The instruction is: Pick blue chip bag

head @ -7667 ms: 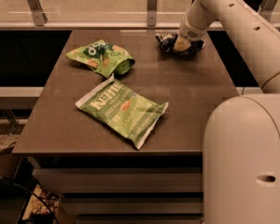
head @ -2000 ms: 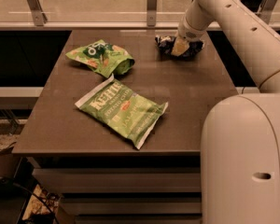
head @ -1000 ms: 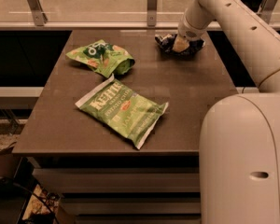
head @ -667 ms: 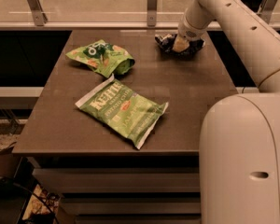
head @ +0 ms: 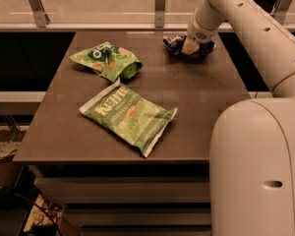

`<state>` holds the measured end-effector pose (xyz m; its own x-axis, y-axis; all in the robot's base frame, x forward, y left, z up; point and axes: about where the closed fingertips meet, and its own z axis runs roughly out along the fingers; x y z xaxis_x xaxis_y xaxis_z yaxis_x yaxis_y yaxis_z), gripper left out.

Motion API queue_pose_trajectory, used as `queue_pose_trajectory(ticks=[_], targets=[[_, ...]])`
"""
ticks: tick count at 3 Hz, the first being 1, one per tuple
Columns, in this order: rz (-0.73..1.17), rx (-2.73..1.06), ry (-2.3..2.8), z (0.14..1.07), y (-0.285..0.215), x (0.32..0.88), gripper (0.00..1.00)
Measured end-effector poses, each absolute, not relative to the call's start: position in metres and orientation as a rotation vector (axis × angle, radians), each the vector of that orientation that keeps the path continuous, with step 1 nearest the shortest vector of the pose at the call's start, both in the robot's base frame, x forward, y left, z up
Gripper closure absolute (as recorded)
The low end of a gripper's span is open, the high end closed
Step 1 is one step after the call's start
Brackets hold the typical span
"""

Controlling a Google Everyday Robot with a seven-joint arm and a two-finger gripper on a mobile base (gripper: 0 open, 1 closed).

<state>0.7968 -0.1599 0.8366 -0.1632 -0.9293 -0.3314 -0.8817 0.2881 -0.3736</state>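
Honestly, from where I'm standing the blue bag (head: 173, 43) is as far from me as it gets: back right corner of the table (head: 201, 102), lying crumpled on the surface, close to the far edge. The gripper (head: 189, 46) is right down on top of it, pressed into the middle of the foil, so the dark wrinkly bits poke out on either side. Whether it's actually clamped onto the bag or is just resting on it, I can't tell from this angle; the wrist hides that part.

The arm (head: 246, 23) comes down from the upper right, straight to that corner. The two green bags are well apart from all this: the crumpled one (head: 105, 60) at the back left and the big flat one (head: 129, 116) nearer the front edge, both untouched.

Progress-wise, I'd say the reach is done and it's on the right bag. What's left is the real bit: a confirmed grip and the lift, since the bag doesn't look to be off the table yet.
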Motion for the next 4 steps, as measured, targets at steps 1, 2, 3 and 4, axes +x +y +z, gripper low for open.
queue_pose_trajectory(ticks=[1,2,3,4], targets=[[-0.127,-1.616,2.068,0.8365,-0.1599,0.7968,1.0],[-0.127,-1.616,2.068,0.8366,-0.1599,0.7968,1.0],[-0.127,-1.616,2.068,0.8366,-0.1599,0.7968,1.0],[-0.126,-1.616,2.068,0.8366,-0.1598,0.7968,1.0]])
